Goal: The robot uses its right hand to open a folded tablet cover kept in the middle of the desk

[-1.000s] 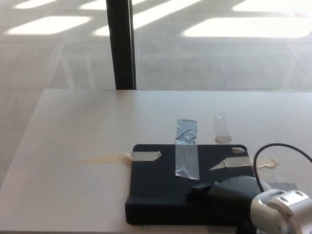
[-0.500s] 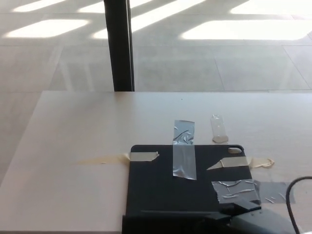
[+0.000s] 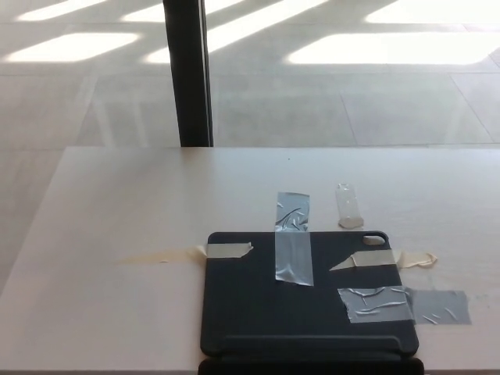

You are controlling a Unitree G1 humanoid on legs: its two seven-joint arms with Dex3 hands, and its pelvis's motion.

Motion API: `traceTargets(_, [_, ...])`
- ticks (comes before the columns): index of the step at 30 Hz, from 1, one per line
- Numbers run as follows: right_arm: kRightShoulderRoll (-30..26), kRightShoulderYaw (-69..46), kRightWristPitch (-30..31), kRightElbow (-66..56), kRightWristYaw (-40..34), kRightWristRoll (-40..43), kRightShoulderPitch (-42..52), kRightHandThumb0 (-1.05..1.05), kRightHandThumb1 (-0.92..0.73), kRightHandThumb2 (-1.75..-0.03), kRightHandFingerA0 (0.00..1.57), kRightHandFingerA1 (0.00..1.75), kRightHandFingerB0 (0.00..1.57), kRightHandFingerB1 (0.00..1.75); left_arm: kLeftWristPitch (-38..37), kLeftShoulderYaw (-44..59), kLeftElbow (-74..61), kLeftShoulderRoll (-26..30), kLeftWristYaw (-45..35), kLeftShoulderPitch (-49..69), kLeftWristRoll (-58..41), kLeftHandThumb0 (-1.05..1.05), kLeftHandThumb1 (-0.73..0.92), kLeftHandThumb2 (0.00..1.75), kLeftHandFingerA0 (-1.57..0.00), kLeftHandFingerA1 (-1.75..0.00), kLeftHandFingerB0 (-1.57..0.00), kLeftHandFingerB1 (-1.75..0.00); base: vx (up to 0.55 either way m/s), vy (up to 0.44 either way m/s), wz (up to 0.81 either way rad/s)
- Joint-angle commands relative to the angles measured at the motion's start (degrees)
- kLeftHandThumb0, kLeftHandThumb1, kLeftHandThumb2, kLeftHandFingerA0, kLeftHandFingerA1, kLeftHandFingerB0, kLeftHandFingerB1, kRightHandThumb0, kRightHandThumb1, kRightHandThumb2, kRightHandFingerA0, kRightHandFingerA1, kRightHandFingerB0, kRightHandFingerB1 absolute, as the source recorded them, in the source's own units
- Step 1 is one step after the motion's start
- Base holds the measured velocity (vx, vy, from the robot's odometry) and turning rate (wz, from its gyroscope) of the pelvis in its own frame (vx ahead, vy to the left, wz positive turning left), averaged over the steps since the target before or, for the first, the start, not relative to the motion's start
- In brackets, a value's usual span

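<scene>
Currently, neither robot hand shows, so grip and opening cannot be told.
Beige tape [image 3: 228, 250]: pins the cover's far-left corner to the tabletop [image 3: 117, 203].
Tablet cover [image 3: 258, 305]: flat, dark, at the near middle of the tabletop.
Grey tape strip [image 3: 293, 246]: crosses the far edge.
Right-side tapes [image 3: 375, 303]: hold that side down.
Risk: taped edges may resist, so the cover could slide or drag instead of opening.
</scene>
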Motion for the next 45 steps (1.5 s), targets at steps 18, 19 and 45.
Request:
traceTargets(18, [12.1,-45.5,4.8,-6.2,1.6,25.7,-11.5,-0.65,-0.56,-0.58,0.45,0.45,0.34,0.32,-1.2,-0.6,0.3,1.7,-0.6,1.5,-0.9,-0.44,0.35,0.51,-1.16,-0.77,-0.95,-0.71,0.0,0.0,0.0])
traceTargets(19, [11.7,-50.2,4.9,-4.0,1.5,27.8,-15.2,-0.64,-0.55,-0.58,0.47,0.45,0.36,0.34,-1.9,-0.6,0.3,1.6,-0.6,1.7,-0.8,-0.48,0.34,0.52,-1.2,-0.77,-0.98,-0.72,0.0,0.0,0.0])
traceTargets(45, [6.4,-107.9,-7.4,56.3,-23.8,34.0,-14.0,-0.67,-0.58,-0.58,1.1,1.56,0.38,0.44,-1.0,0.5,1.4,1.2,-0.5,2.1,-1.9,-0.42,0.36,0.52,-1.13,-0.79,-0.95,-0.73,0.0,0.0,0.0])
